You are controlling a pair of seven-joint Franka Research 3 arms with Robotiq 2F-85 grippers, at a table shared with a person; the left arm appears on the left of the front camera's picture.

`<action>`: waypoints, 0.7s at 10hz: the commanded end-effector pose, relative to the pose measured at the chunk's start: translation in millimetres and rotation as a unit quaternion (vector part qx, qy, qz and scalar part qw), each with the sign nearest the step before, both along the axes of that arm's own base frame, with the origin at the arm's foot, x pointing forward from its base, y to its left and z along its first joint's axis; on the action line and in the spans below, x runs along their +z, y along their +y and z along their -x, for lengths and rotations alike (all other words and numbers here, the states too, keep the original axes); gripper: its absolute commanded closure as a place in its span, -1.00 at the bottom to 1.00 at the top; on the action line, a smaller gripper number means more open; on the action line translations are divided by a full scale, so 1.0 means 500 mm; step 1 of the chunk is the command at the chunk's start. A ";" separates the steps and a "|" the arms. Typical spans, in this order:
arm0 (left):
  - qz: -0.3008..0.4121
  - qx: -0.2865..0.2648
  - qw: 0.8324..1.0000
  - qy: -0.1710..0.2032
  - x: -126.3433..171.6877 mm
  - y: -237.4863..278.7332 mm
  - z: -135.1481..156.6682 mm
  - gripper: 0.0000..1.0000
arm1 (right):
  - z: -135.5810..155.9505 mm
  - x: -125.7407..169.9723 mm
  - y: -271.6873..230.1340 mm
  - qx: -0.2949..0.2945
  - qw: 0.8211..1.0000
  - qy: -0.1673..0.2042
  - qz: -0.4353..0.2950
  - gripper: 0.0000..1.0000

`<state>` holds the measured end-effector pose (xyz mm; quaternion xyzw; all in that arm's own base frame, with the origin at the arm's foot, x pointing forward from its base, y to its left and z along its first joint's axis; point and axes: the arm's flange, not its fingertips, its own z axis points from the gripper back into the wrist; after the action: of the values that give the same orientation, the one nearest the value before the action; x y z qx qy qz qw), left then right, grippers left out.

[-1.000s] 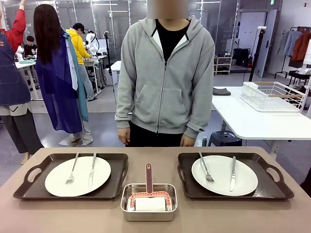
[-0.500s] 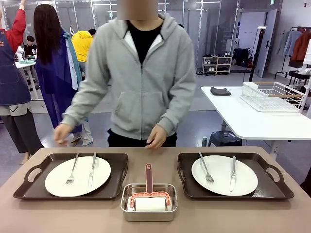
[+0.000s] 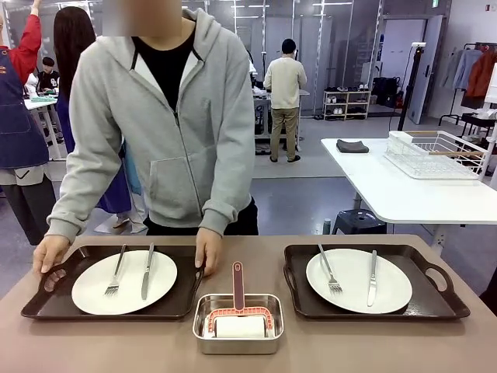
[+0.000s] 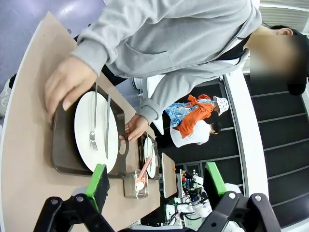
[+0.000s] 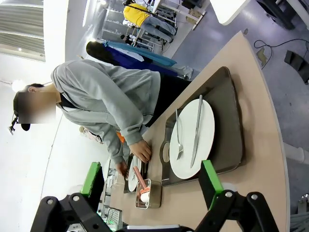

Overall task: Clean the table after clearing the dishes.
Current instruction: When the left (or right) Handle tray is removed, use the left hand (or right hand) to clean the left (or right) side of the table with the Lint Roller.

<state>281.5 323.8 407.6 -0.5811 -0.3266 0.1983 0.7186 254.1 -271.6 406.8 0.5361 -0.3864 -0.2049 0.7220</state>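
1. We look across the wide table [image 3: 349,350], its matte beige-brown top plain and its corners rounded, with the dishes lying on it.
2. Two dark brown rectangular trays with handles lie side by side toward the far edge: the left tray [image 3: 183,297] and the right tray [image 3: 432,294], well apart.
3. On the left tray we see a round white plate [image 3: 130,284] carrying a silver fork [image 3: 115,273] and a silver knife [image 3: 146,273], laid side by side.
4. The right tray holds a matching plate [image 3: 353,284] with its own fork [image 3: 329,272] and knife [image 3: 372,278].
5. Between the trays, nearer our side, stands a small steel pan [image 3: 238,343]. In it lies a cleaning roller [image 3: 239,327] with a white roll, a pink frame and a dusty-pink handle pointing at the far edge.
6. A person in a grey hoodie [image 3: 163,116] leans over the far side, one hand [image 3: 50,252] on the left tray's outer handle and the other hand [image 3: 208,250] at its inner end.
7. In the left wrist view the left gripper [image 4: 155,180] hangs above the table, its green pads spread wide with nothing between them.
8. The right gripper [image 5: 150,181] stands just as wide and just as bare, looking down on the right tray.
9. Behind, we note a white side table [image 3: 404,196] bearing a wire rack [image 3: 435,155].
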 end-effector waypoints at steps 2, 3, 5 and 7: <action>0.000 0.000 1.000 -0.003 0.004 0.003 0.009 -1.00 | 0.004 0.005 -0.002 -0.001 1.000 -0.004 -0.001 -1.00; 0.000 0.000 1.000 -0.003 0.004 0.003 0.009 -1.00 | 0.004 0.005 -0.002 -0.001 1.000 -0.004 -0.001 -1.00; 0.000 0.000 1.000 -0.003 0.004 0.003 0.009 -1.00 | 0.004 0.005 -0.002 -0.001 1.000 -0.004 -0.001 -1.00; 0.000 0.000 1.000 -0.003 0.004 0.003 0.009 -1.00 | 0.004 0.005 -0.002 -0.001 1.000 -0.004 -0.001 -1.00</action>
<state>281.5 323.8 407.6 -0.5811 -0.3266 0.1983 0.7186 254.1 -271.6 406.8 0.5361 -0.3864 -0.2049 0.7220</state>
